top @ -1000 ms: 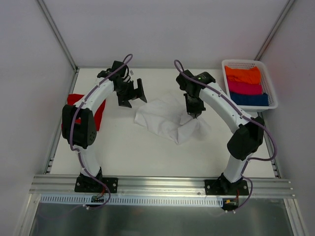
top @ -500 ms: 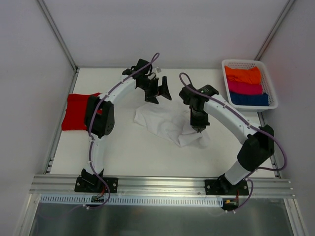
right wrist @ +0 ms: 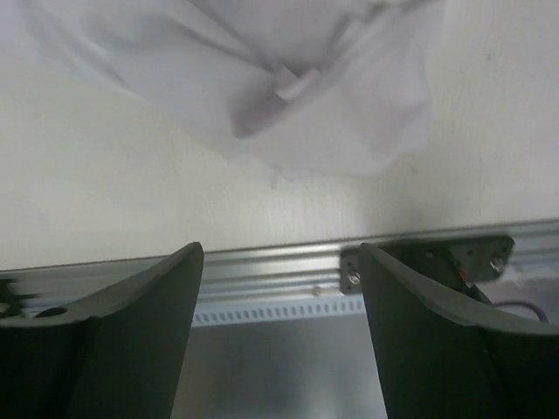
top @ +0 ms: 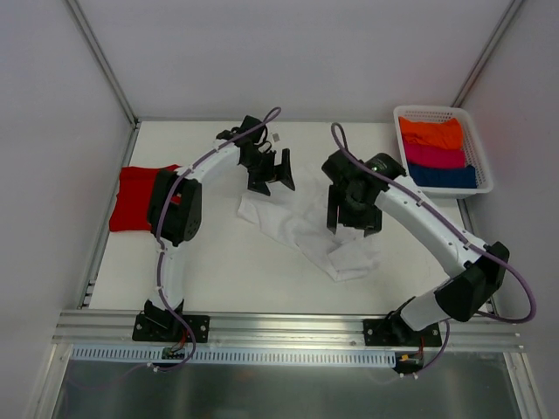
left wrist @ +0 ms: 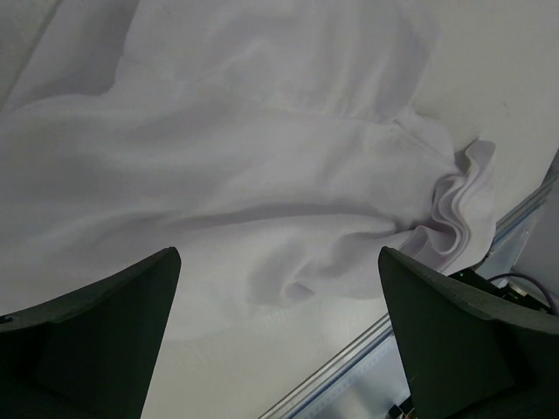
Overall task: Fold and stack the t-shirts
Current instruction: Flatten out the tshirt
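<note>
Both were wide open, gripping nothing: left pincer [top: 275,170] above the far edge of the white t-shirt [top: 306,225], right pincer [top: 354,218] above its near-right part. The shirt lay crumpled mid-way across the table [top: 227,262]. At the left edge lay the red t-shirt [top: 140,196]. The far-right basket [top: 428,110] held an orange cloth [top: 431,133], a pink cloth [top: 434,156] and a blue cloth [top: 443,175].

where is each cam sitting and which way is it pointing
top external: above and behind the bases, looking down on both arms, white t-shirt, red t-shirt.
left wrist: on the left gripper, facing down at the white t-shirt, open fingers showing.
right wrist: on the right gripper, facing the shirt's edge and front rail, open fingers showing.
shared: the white t-shirt.
</note>
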You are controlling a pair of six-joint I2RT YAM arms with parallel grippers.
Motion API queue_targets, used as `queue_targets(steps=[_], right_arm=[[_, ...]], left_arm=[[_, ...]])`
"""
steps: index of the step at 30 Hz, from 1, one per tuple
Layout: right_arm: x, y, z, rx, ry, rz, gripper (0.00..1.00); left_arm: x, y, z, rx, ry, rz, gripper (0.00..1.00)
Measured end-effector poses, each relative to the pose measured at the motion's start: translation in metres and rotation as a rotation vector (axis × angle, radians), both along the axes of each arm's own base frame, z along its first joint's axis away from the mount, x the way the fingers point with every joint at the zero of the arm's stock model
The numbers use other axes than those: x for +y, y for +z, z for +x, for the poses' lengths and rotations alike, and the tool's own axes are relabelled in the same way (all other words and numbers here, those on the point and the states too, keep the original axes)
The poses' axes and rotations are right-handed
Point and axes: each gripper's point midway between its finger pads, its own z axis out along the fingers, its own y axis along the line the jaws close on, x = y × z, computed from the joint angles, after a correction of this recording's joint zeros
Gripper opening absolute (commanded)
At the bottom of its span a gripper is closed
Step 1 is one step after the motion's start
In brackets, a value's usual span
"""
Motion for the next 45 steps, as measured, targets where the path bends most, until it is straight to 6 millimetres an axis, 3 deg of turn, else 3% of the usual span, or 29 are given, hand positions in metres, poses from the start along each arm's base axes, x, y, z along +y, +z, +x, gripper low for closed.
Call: queue_targets(steps=[2,4,5,6,9,13,14,15,16,17,22,27,32,38,45], right_arm=[[0.018,0.032,0.026,-0.105,0.024,0.06,0.73],[0.035,0.059,0.055,-0.192,0.057,0.099,0.62],[0.044,0.067,0.067,-0.221,0.07,0.114,0.55],[0.054,0.071,0.081,-0.236,0.092,0.116,0.38],[0.078,0.057,0.113,-0.219,0.151,0.097,0.13],[0.097,0.002,0.134,-0.084,0.21,0.057,0.05],[0.098,-0.013,0.134,-0.038,0.216,0.053,0.04],[0.099,-0.026,0.135,0.004,0.217,0.054,0.04],[0.099,-0.034,0.136,0.033,0.215,0.057,0.04],[0.098,-0.039,0.137,0.051,0.211,0.062,0.04],[0.083,-0.047,0.142,0.091,0.188,0.079,0.04],[0.059,-0.072,0.13,0.177,0.174,0.037,0.04],[0.046,-0.084,0.121,0.232,0.179,0.015,0.02],[0.045,-0.092,0.12,0.266,0.21,0.019,0.01],[0.04,-0.132,0.1,0.414,0.234,-0.002,0.01]], left_arm=[[0.008,-0.004,-0.009,0.024,0.014,0.036,0.99],[0.017,-0.001,-0.017,0.034,0.028,0.071,0.99],[0.023,0.003,-0.022,0.03,0.038,0.092,0.99],[0.03,0.012,-0.027,0.019,0.05,0.113,0.99],[0.043,0.042,-0.039,-0.032,0.074,0.137,0.99],[0.048,0.085,-0.046,-0.11,0.092,0.102,0.97],[0.048,0.093,-0.046,-0.113,0.101,0.087,0.87],[0.046,0.098,-0.045,-0.115,0.104,0.075,0.48],[0.045,0.101,-0.043,-0.11,0.114,0.062,0.2],[0.043,0.102,-0.041,-0.101,0.118,0.05,0.0],[0.037,0.087,-0.037,-0.011,0.128,0.018,0.0],[0.033,0.044,-0.041,0.159,0.144,0.036,0.0],[0.04,0.014,-0.045,0.293,0.158,0.119,0.0],[0.057,-0.002,-0.057,0.359,0.173,0.232,0.0],[0.074,-0.035,-0.068,0.464,0.149,0.353,0.0]])
